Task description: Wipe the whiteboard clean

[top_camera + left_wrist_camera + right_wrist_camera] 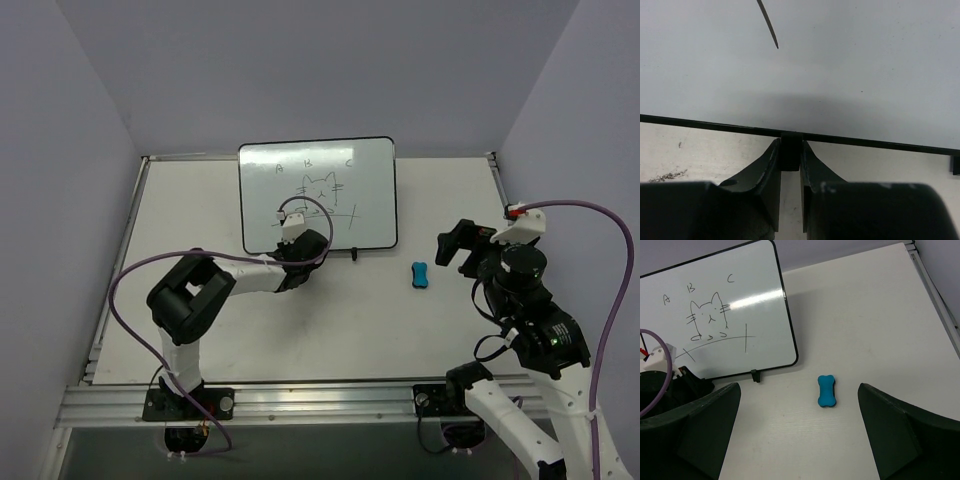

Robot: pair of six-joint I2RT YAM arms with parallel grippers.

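Left fingers (pixel 765 170) clamp the whiteboard (pixel 840 75) by its bottom foot (pixel 790 150); right fingers (pixel 705 425) gape, well away.

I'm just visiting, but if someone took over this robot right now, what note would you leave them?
The left gripper is shut on the foot at the whiteboard frame's lower edge.
The right gripper is open and empty, above the table beside the blue eraser.
The whiteboard stands at the back; A, B, C and a cat sketch are unerased.
Done: board held. Left: grab the eraser and wipe everything.
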